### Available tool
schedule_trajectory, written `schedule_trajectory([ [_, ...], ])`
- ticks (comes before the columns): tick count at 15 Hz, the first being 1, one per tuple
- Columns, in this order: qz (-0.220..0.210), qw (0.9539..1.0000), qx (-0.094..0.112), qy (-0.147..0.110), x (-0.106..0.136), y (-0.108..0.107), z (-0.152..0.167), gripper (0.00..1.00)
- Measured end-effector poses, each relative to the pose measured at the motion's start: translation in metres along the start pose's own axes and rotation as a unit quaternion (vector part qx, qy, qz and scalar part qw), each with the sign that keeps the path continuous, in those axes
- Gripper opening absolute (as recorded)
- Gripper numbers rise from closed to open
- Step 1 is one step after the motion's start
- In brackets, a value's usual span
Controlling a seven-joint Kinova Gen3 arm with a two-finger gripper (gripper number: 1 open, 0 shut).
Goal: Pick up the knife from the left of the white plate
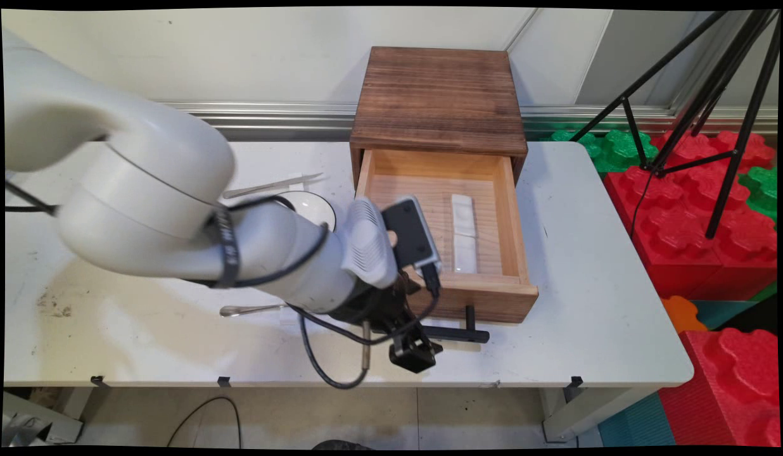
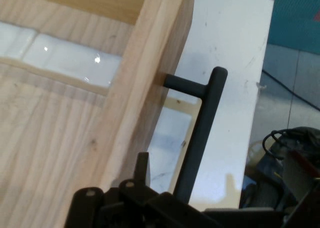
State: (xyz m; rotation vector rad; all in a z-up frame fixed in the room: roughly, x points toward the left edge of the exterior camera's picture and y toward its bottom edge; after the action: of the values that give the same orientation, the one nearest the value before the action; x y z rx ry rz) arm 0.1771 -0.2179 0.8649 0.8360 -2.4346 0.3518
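Table (image 1: 588,304), white and scuffed with dirt marks near its left side, carries everything here. Against the wall at its far edge stands a dark wooden cabinet (image 1: 439,98), and from it a pale wood drawer (image 1: 515,215) is pulled out toward the near side. Inside the drawer lies a long white glossy piece (image 1: 464,233), apparently ceramic and made of two sections, set lengthwise toward the right wall; the hand view shows it (image 2: 75,62) resting on the grained drawer floor.

On the drawer's front panel sits a black bar handle (image 1: 458,332), held off the wood by short posts. The gripper (image 1: 413,354) is at the handle's left end, low over the table's near edge, with black cables looping around the wrist. In the hand view the handle (image 2: 202,123) runs diagonally down into the gripper's linkage at the bottom edge, but the fingers themselves are not shown clearly, so I cannot tell whether they are clamped on the bar or spread apart from it.

Left of the drawer, partly hidden behind the arm, is a white round dish (image 1: 312,206). Behind it lie pale tongs or tweezers (image 1: 274,185). A metal utensil (image 1: 249,310) rests on the table beneath the forearm.
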Motion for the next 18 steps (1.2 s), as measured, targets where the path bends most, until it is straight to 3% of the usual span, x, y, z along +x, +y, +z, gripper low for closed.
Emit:
schedule_trajectory([
  [10,0.012,0.9975,-0.003,0.070,-0.004,-0.039,-0.086,1.00],
  [18,0.020,0.9960,-0.007,0.087,-0.015,-0.083,-0.139,1.00],
])
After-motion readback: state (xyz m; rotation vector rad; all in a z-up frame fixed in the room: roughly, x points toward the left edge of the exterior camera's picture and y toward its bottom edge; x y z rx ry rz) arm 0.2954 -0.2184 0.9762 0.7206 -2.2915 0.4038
